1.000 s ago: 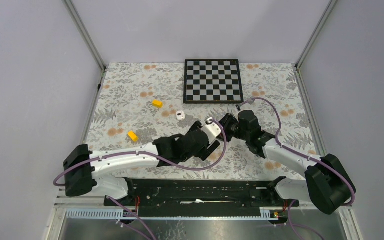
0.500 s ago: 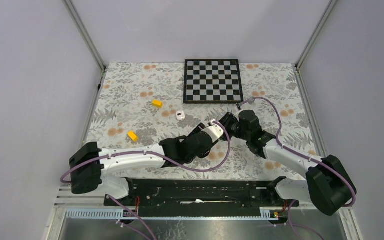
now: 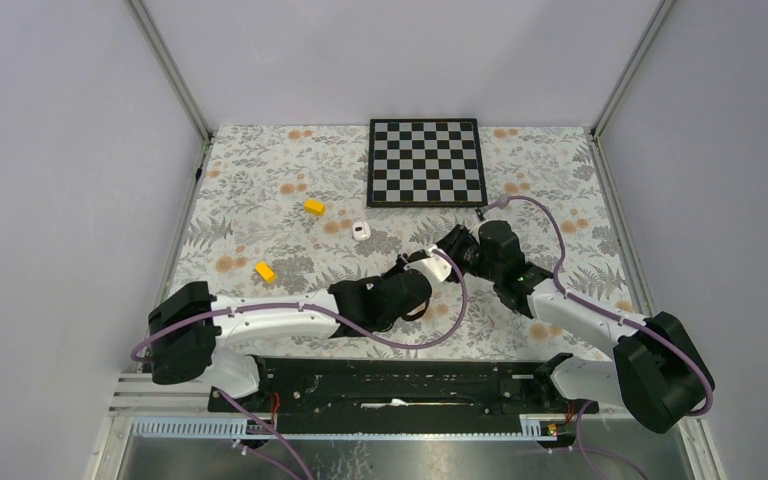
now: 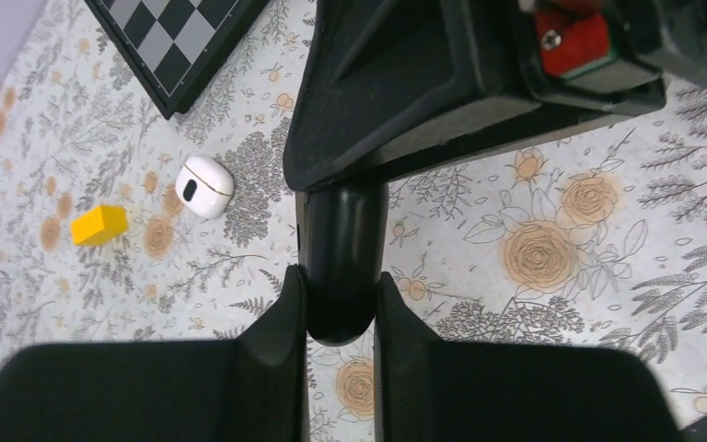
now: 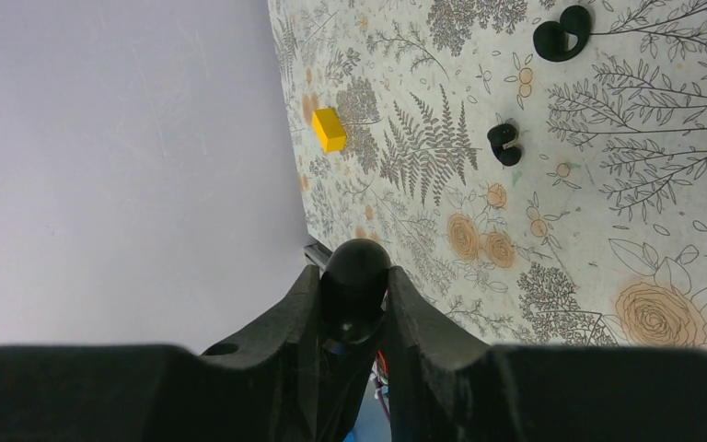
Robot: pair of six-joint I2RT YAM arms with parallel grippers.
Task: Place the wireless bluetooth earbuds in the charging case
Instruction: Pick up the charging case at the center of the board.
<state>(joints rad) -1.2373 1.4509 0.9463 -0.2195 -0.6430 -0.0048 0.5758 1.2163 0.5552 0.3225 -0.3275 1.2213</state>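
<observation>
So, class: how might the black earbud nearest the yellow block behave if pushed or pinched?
The black earbud looks tiny, so it is probably light and quick to skid when nudged. Its rounded, smooth-looking shell could roll or slip out of a pinch. It looks like hard plastic, so likely rigid.

Left pincer (image 4: 339,293) nearer right pincer (image 5: 354,281).

The left gripper (image 4: 341,287) and right gripper (image 5: 354,287) block mid-table, both clamped on a black case (image 4: 341,249). Leftward lie a near yellow block (image 3: 265,271), far yellow block (image 3: 314,206), white pod (image 3: 361,231) and black earbuds (image 5: 562,32); the chessboard (image 3: 426,162) stands behind.
</observation>
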